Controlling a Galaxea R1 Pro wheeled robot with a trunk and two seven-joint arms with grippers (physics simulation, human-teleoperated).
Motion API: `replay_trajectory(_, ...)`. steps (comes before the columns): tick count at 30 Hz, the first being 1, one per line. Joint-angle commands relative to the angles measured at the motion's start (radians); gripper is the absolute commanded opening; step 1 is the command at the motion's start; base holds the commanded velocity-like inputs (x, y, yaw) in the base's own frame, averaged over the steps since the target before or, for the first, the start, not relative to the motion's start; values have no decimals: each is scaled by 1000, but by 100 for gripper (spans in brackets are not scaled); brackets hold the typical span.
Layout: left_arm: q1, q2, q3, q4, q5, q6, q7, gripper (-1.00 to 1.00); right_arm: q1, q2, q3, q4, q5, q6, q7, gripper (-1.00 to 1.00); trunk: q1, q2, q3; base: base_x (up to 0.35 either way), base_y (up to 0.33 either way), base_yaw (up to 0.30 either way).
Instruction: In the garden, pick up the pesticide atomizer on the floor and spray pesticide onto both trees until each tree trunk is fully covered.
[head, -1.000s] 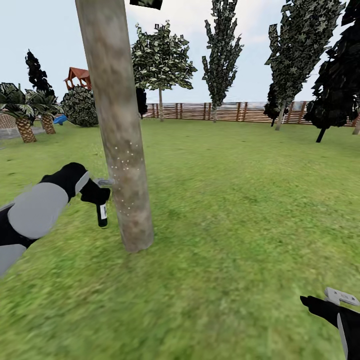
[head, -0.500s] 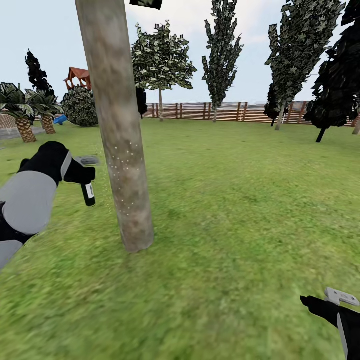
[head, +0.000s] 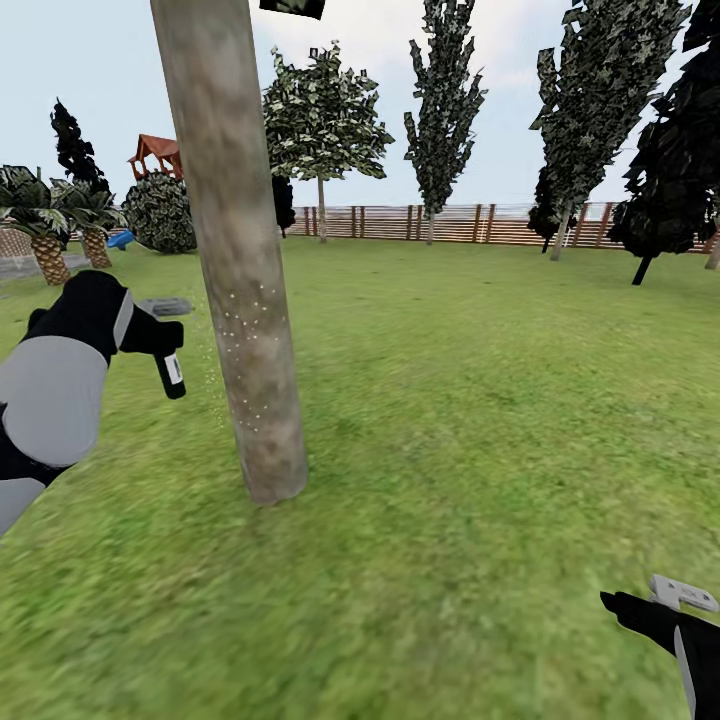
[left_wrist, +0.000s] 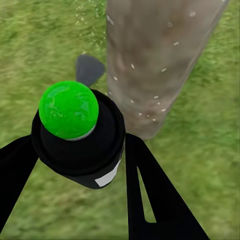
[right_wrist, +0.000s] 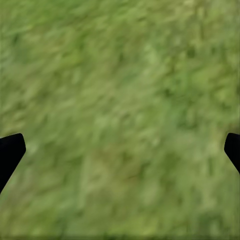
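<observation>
A red-roofed play tower (head: 155, 155) is seen behind a round bush (head: 160, 212), with two palms (head: 55, 215) set nearby.

Left pincer (head: 160, 335) raised and clamped shut; right pincer (head: 680, 595) low, fingers spread wide.

left gripper (head: 165, 335) raised, backed from trunk (head: 245, 330)

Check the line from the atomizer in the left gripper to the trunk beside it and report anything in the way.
Nothing visible blocks it. The left gripper holds the pesticide atomizer beside the tree trunk, apart from the bark, with open air and drifting white specks between them. The left wrist view shows the atomizer's green top and the speckled trunk just beyond.
</observation>
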Motion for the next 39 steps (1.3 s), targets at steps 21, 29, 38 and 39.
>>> replay_trajectory(21,136,-7,5,290,-102,-174,97,-100,-1,3,-1,-1,11,3,9,100,0,0,-1,0,0,0)
replay_trajectory(29,198,-9,8,291,-98,-246,101,-100,-1,5,-2,-1,11,3,9,100,0,0,-1,0,0,0)
replay_trajectory(38,311,-9,16,291,-92,-386,101,-100,-1,6,-1,-1,12,3,8,100,0,0,-1,0,0,0)
replay_trajectory(39,315,-9,19,291,-91,-391,101,-100,-1,6,-1,-1,12,3,8,100,0,0,-1,0,0,0)
